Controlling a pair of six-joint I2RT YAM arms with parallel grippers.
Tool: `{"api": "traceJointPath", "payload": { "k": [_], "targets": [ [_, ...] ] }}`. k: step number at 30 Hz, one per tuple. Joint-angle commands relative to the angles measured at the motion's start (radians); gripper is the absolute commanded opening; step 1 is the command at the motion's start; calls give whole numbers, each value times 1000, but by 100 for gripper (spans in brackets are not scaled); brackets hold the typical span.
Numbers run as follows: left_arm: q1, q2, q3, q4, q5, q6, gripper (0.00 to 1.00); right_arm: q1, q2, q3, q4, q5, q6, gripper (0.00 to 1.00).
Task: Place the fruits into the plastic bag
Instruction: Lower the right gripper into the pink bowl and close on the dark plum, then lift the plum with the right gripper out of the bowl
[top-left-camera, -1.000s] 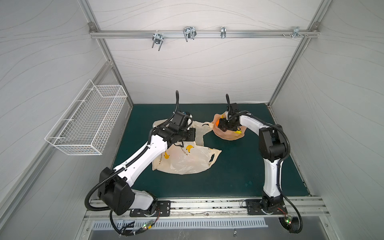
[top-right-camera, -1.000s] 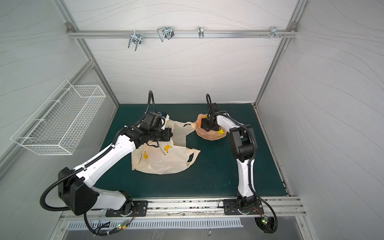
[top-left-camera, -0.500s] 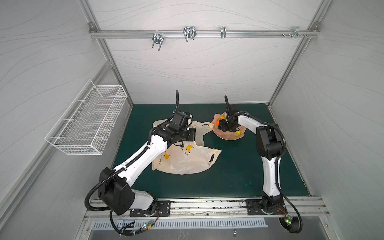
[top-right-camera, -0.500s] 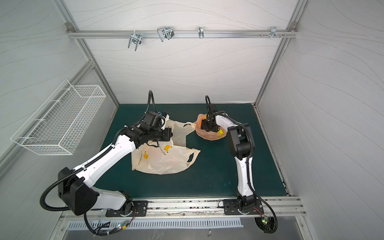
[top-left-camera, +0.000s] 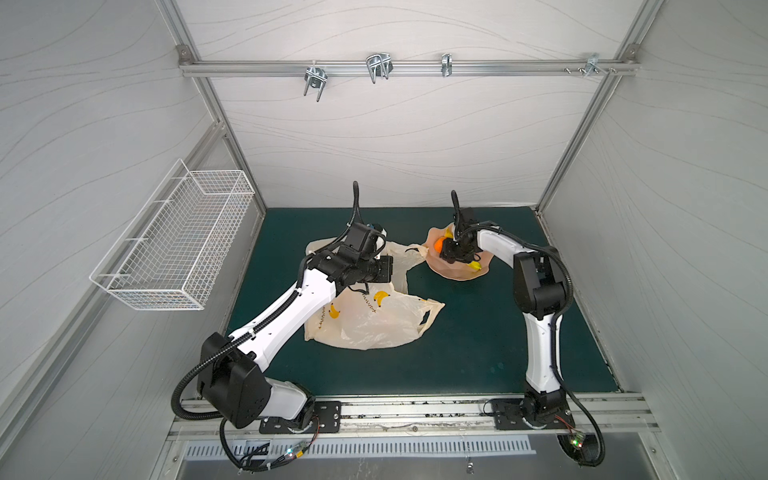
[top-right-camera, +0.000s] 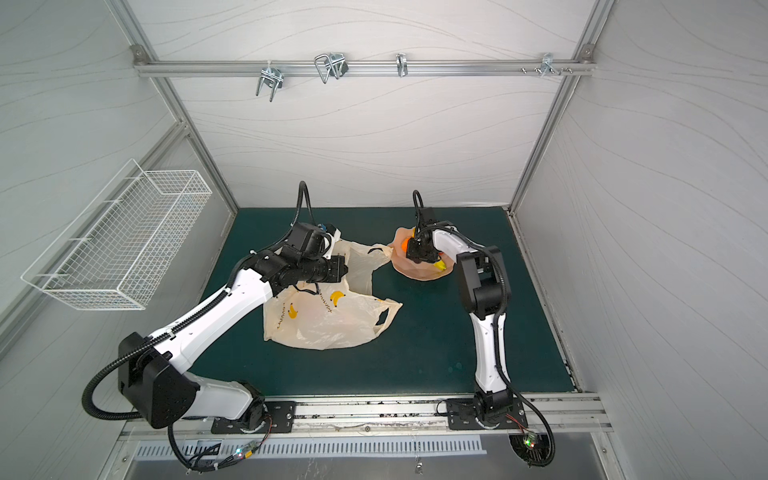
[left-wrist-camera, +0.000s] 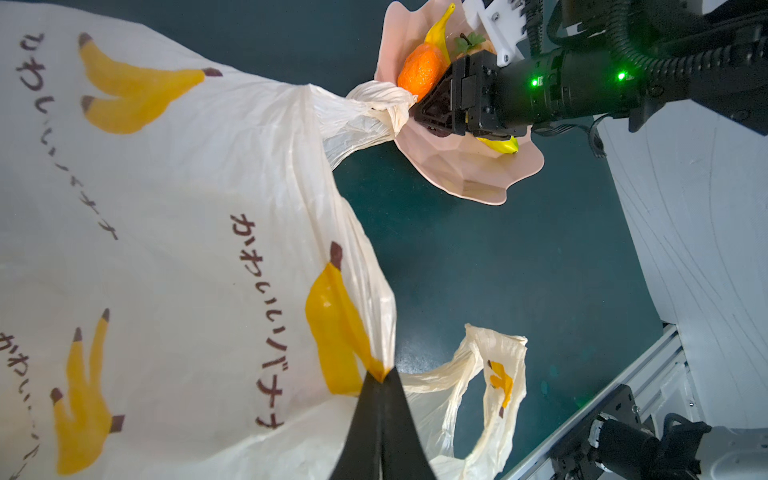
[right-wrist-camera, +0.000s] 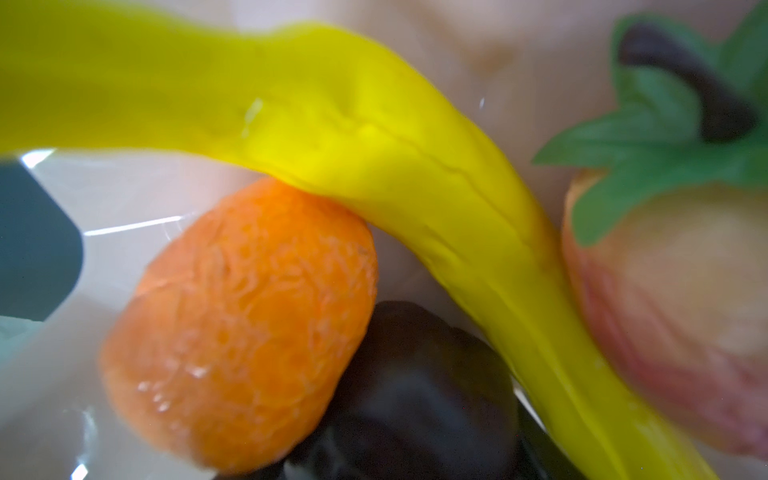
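The fruits are all in a pale pink scalloped dish (top-left-camera: 457, 272) near the far edge of the table, right of its middle. In the right wrist view, a long yellow toy banana (right-wrist-camera: 374, 137) arches over a wrinkled orange (right-wrist-camera: 249, 316), touching it. A blush-red piece with green leaves (right-wrist-camera: 665, 291) sits against the banana's other side. None of them is in the bag yet.

The thin cream plastic bag printed with bananas (top-left-camera: 374, 320) lies slumped toward the table's middle. One handle loop reaches out to touch the dish rim beside the orange. The left gripper (left-wrist-camera: 380, 386) has its jaws pinched tight on the bag's edge. The right gripper (left-wrist-camera: 436, 108) is down among the fruit by the orange, and its jaws stand about half open, though I cannot tell whether they hold anything.

The fruit is packed close. I think a squeeze here could catch the banana along with the orange, or pop the orange over the rim onto the green table (top-left-camera: 478, 353). The handle loop is near enough to snag. The left jaws may hold only one thin layer of film, which could slip out or leave the mouth too flat to drop fruit in.

Against a second ago, the right gripper has sunk slightly and partly closed. The bag, the left arm and the fruit look unmoved.
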Motion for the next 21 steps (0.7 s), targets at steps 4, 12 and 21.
{"api": "traceJointPath", "payload": {
  "k": [4,12,21],
  "targets": [
    [-18,-11,3,72,-8,-33,0,-17,-59,-37,-52,8,-32,51],
    [-20,-38,-19,66,-16,-28,0,-15,-78,-50,-81,-5,-6,50],
    [-21,-48,-21,76,-21,-35,0,-15,-166,-111,-103,-8,-4,50]
  ]
}}
